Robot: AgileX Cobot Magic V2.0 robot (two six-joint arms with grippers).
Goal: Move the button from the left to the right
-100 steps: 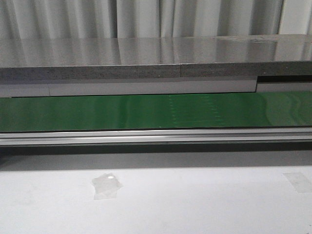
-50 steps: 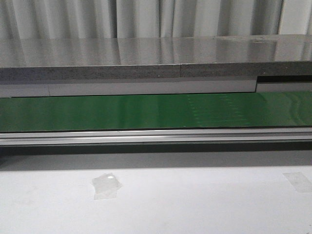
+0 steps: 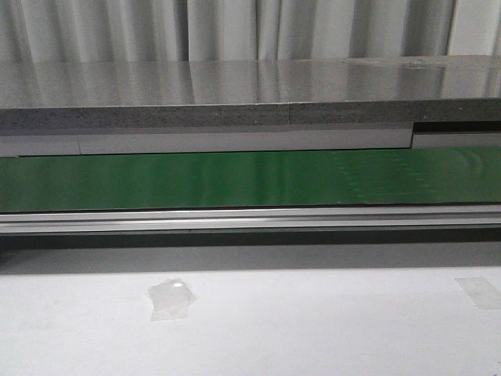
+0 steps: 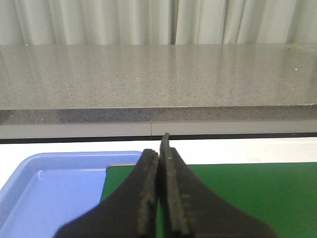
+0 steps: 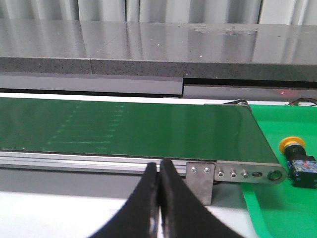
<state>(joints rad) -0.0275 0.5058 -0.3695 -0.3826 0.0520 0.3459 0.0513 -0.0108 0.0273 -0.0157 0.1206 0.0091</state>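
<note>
You had a white table (image 3: 313, 329) carrying the green conveyor belt (image 3: 235, 180), with two tape patches (image 3: 171, 299) stuck on it.

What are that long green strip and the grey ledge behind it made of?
The green belt looks like smooth rubber or PVC, matte with a faint sheen, framed by a brushed aluminium rail. The grey ledge looks like polished speckled stone or composite: it mirrors the curtains.
</note>
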